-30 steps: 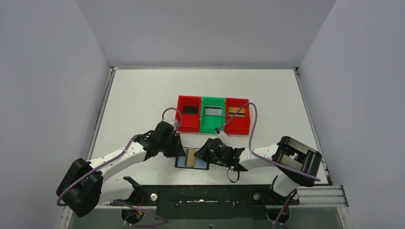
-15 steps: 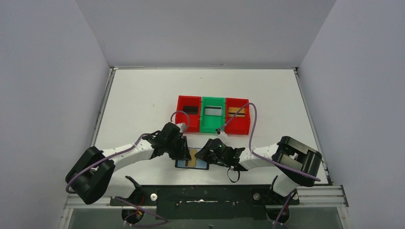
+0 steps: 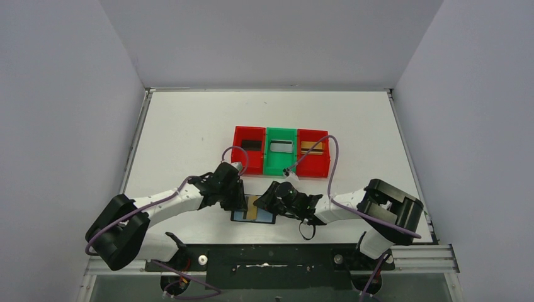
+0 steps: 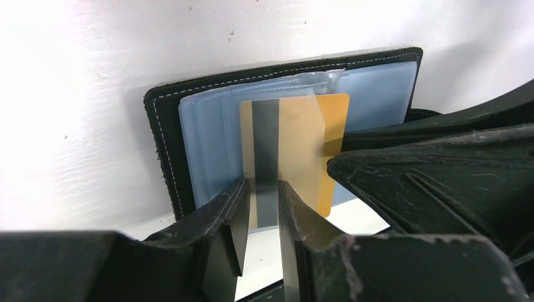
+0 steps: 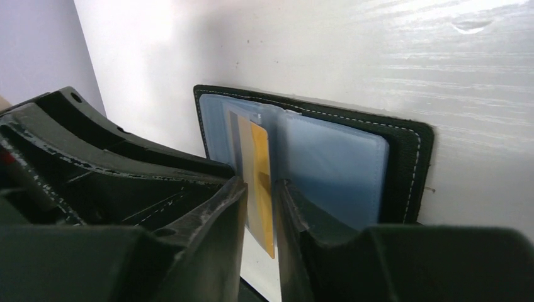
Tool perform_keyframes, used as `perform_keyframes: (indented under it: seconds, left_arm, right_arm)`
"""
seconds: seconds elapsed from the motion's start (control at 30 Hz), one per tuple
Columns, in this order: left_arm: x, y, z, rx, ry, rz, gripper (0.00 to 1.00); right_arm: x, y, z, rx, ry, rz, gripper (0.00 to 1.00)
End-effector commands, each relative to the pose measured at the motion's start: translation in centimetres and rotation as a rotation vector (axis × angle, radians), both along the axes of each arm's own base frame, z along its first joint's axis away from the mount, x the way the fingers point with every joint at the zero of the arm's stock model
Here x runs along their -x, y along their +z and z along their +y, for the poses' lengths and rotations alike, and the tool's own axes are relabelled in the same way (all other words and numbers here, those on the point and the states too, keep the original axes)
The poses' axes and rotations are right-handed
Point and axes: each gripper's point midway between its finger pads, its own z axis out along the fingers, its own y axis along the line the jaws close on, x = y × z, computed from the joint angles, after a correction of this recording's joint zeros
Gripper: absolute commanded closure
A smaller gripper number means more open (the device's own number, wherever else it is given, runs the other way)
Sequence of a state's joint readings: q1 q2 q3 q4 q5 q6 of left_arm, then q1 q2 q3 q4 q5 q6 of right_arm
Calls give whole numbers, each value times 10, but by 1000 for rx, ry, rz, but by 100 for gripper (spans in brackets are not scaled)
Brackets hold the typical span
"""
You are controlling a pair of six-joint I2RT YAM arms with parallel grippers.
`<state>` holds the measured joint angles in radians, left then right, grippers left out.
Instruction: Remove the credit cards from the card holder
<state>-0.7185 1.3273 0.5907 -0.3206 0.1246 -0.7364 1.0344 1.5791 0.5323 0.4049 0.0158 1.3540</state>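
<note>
The card holder (image 3: 267, 219) lies open near the table's front edge, black with grey-blue pockets (image 4: 208, 145). A gold credit card (image 4: 302, 145) with a dark stripe sticks partly out of a clear pocket, lying flat; it also shows from above (image 3: 252, 211) and in the right wrist view (image 5: 259, 157). My left gripper (image 4: 261, 185) sits low at the card's end, jaws a narrow gap apart, the stripe showing through the gap. From the other side my right gripper (image 5: 259, 185) stands narrowly open, the card's edge in its gap, ungripped. From above, both grippers (image 3: 241, 200) (image 3: 266, 204) crowd the card holder (image 5: 409, 163).
Behind the card holder stands a row of three trays: red (image 3: 237, 160), green (image 3: 280, 170) and red (image 3: 315, 172), each with a card inside. The right arm's purple cable (image 3: 334, 160) loops over the right tray. The table's front edge runs just below the card holder.
My left gripper has moved right onto the card holder's left side. My right gripper's jaws have parted from shut to a narrow gap. The card holder stays in place.
</note>
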Motion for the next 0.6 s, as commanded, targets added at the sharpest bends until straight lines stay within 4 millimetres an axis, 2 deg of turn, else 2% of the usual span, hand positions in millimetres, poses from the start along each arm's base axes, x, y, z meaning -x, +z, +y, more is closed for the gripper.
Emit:
perform_keyframes:
  seconds: [0.0,0.1,0.23,0.43,0.5,0.57]
  left_arm:
    - [3,-2,1,8,3,1,77]
    - [4,-3,2,8,1,1,77]
    - [3,-3,1,9,0,-1,78]
    - [3,-2,1,10,-2,-2,78]
    - [3,-1,1,15,0,-4,78]
    - [3,0,1,19,3,-8,78]
  right_arm:
    - [-6,6,6,-48,-23,-4,72]
    - [-6,1,1,-28,-42,14,64]
    - [-5,2,-2,-38,-48,9,64]
    - [-5,10,6,-93,-25,-19,62]
    - [-4,11,9,-108,-14,-22,63]
    - [-2,11,12,-120,-6,-24,69]
